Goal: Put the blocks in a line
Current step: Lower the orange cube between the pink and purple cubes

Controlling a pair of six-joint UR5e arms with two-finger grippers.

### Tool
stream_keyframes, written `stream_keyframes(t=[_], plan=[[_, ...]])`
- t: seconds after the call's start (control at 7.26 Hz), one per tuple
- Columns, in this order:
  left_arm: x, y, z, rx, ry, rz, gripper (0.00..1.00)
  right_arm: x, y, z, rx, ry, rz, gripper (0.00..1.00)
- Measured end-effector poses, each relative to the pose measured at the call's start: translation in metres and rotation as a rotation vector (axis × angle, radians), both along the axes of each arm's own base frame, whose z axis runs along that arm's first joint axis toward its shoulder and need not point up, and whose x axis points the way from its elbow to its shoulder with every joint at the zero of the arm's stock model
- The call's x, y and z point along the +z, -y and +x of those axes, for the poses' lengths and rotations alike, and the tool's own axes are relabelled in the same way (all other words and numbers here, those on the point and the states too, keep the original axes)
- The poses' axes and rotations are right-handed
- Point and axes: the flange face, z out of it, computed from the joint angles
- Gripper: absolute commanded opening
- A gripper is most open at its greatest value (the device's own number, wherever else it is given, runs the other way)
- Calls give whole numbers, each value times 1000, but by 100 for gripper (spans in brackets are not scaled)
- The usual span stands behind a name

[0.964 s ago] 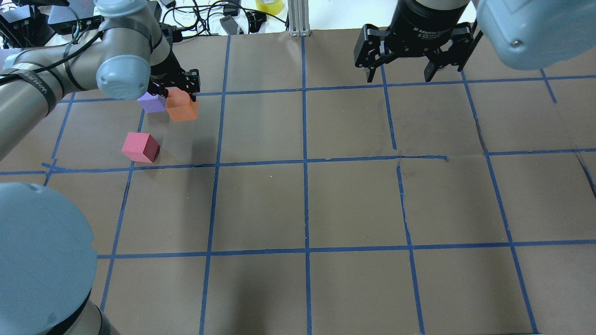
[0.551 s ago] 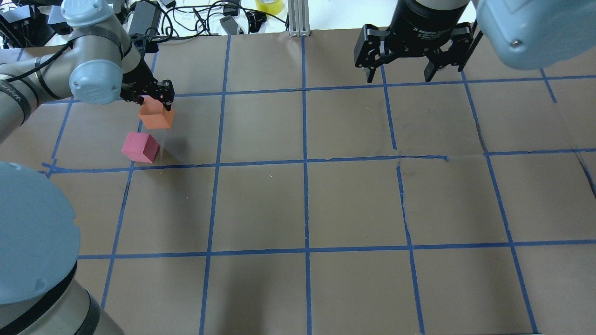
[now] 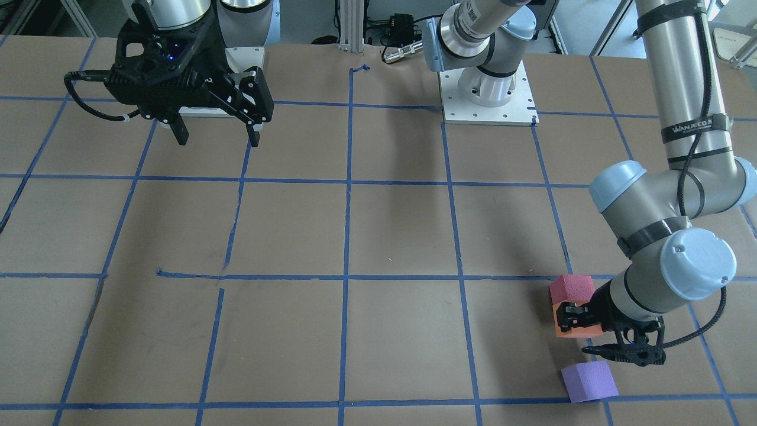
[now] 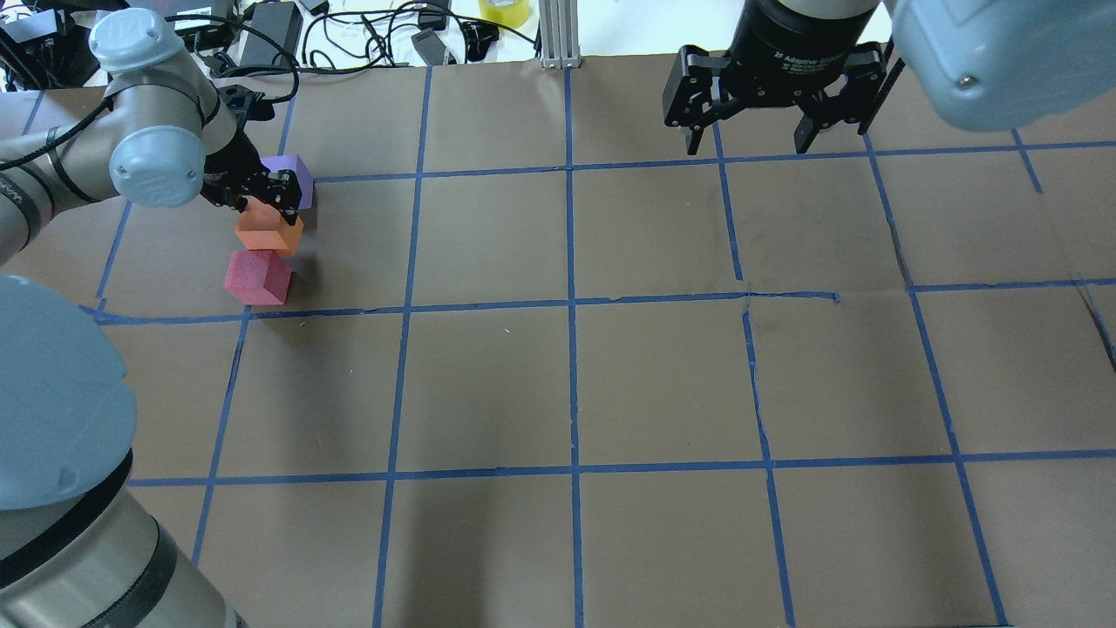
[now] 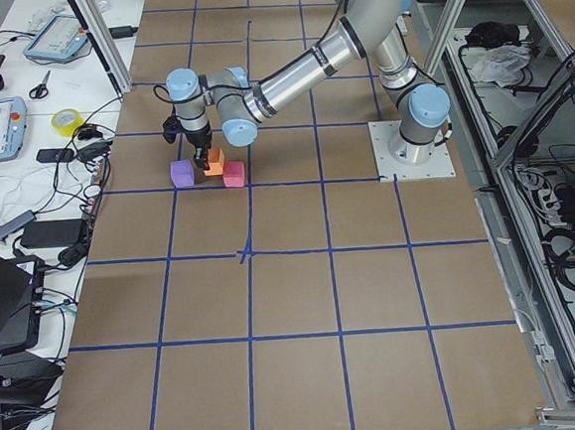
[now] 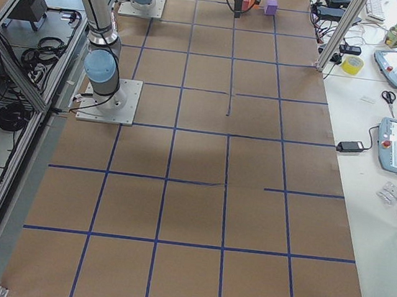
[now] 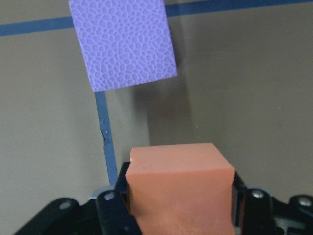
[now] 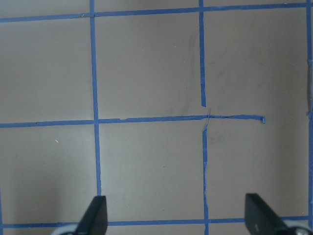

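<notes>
My left gripper is shut on the orange block, which fills the bottom of the left wrist view between the two fingers. The pinkish-red block lies just on the robot side of it, touching or nearly so. On the far side sits the purple block, a small gap away, resting on a blue tape line. I cannot tell whether the orange block rests on the paper. My right gripper hangs open and empty at the far right.
Brown paper with a blue tape grid covers the table. Cables, adapters and a yellow tape roll lie beyond the far edge, beside an aluminium post. The arm base plates sit on the robot side.
My left gripper has carried the orange block leftward and toward the robot, up against the pinkish-red block. The purple block, hidden 0.6 s ago, shows again. The right arm is unmoved.
</notes>
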Motion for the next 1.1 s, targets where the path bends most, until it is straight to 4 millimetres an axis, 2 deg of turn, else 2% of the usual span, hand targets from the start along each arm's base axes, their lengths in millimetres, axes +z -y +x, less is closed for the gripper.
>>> stream_keyframes(t=[0.55,1.1], plan=[[0,16,12,12,7,-43,27,-1,0,0,0,1,1,100],[-9,20,13,22,2,-45,27,-1,1,0,0,1,1,100]])
